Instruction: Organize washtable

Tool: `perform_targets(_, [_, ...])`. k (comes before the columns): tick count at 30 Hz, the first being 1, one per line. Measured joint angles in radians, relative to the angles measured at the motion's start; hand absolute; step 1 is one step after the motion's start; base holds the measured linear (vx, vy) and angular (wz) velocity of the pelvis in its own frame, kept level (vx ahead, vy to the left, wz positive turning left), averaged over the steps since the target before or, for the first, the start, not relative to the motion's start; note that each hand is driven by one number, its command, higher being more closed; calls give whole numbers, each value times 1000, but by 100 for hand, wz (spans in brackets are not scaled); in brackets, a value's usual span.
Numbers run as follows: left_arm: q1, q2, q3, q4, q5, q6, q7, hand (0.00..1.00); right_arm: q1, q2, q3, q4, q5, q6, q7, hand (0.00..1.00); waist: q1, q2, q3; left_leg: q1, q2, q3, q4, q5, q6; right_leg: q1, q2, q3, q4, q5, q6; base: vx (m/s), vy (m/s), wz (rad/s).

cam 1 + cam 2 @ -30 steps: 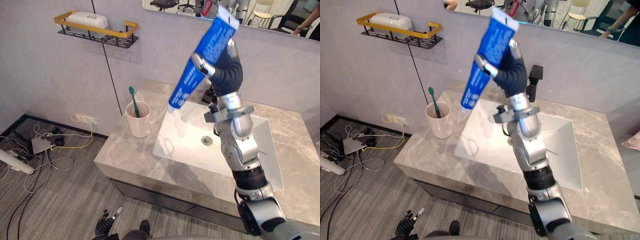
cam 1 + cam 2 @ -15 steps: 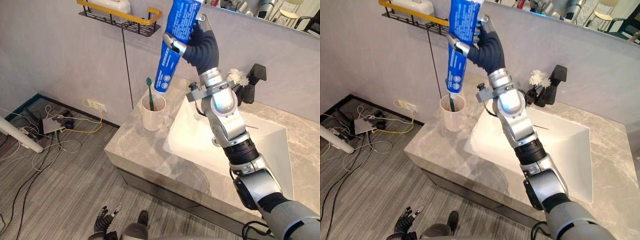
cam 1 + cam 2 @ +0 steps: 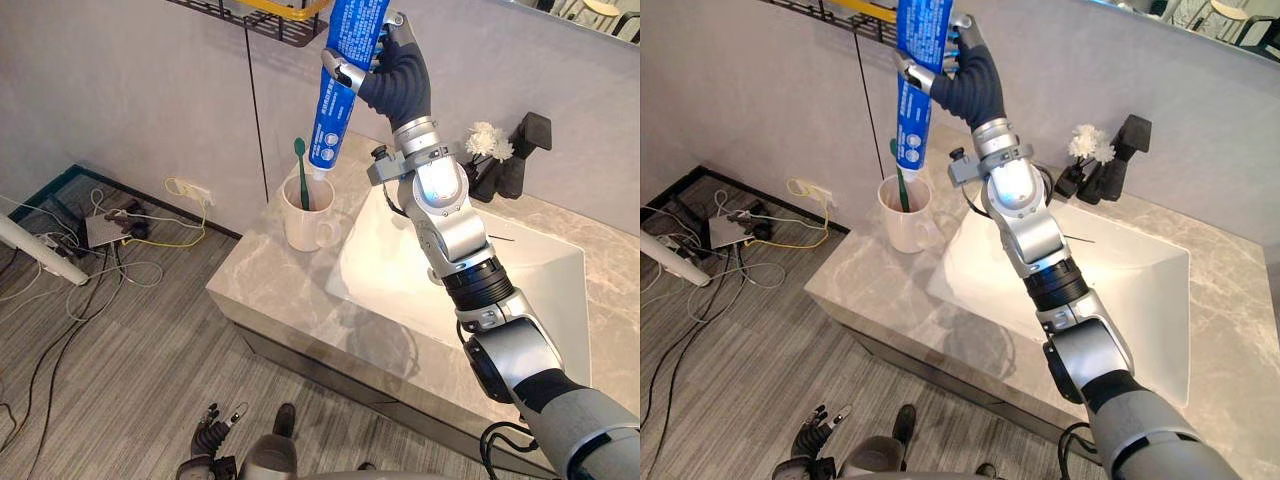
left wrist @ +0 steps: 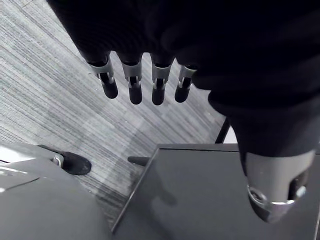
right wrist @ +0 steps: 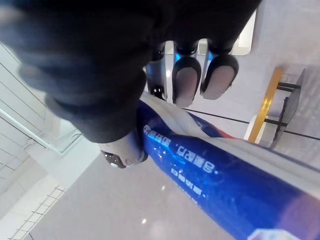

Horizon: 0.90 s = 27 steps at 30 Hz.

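right hand [image 3: 396,78] clasps toothpaste tube [image 3: 336,105], cap end just over cup [image 3: 300,226] rim beside toothbrush [image 3: 301,168]; left hand [image 4: 165,35] hangs loose

The right hand [image 3: 395,78] has carried the toothpaste tube [image 3: 335,110] from over the sink [image 3: 540,300] to the robot's left. The tube was tilted before and now stands nearly upright. Its cap end is just above the mouth of the cup [image 3: 305,222], beside the toothbrush [image 3: 301,170].
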<state>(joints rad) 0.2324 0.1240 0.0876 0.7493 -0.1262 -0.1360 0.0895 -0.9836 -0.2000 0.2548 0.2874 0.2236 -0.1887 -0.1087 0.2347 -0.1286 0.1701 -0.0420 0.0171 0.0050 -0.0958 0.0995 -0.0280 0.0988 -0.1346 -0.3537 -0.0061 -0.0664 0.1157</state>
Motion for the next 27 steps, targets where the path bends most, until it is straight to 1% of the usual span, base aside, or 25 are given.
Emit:
perform_targets(3, [-9,4,-5,3,-5,0,1,0,0,5,3,4,-1,3,1,100,0,1,18,-1,1,3,0,0,-1,-3,0,2,0,0,0,-15,-6,-3])
perform_targets(7, [-15,6,-7,14,-20,0,3,0,0,15,38,5,-2,4,6,100,0,0,23,-8,3,18,0,0,-1,-17,0,16,1,3,-3,-12,-7,-10])
perform_targets(15, [-21,7,-7,14,-33,-3,5,0,0,37,42,25,-4,4,7,100,0,-1,40,-21,10,25,0,0,-1,-35,1,25,2,8,-6,-13,-5,-3])
perform_targets(19, [-21,7,-7,13,-39,-3,5,0,1,41,86,63,-16,21,22,100,1,0,44,-22,15,23,1,0,-2,-35,9,23,1,8,-6,-1,-8,0])
perform_targets(27, [-31,8,-7,13,-40,-4,5,0,21,46,104,63,-37,21,25,100,2,0,67,-28,17,20,1,-3,-6,-38,10,22,2,8,-6,-2,-2,1])
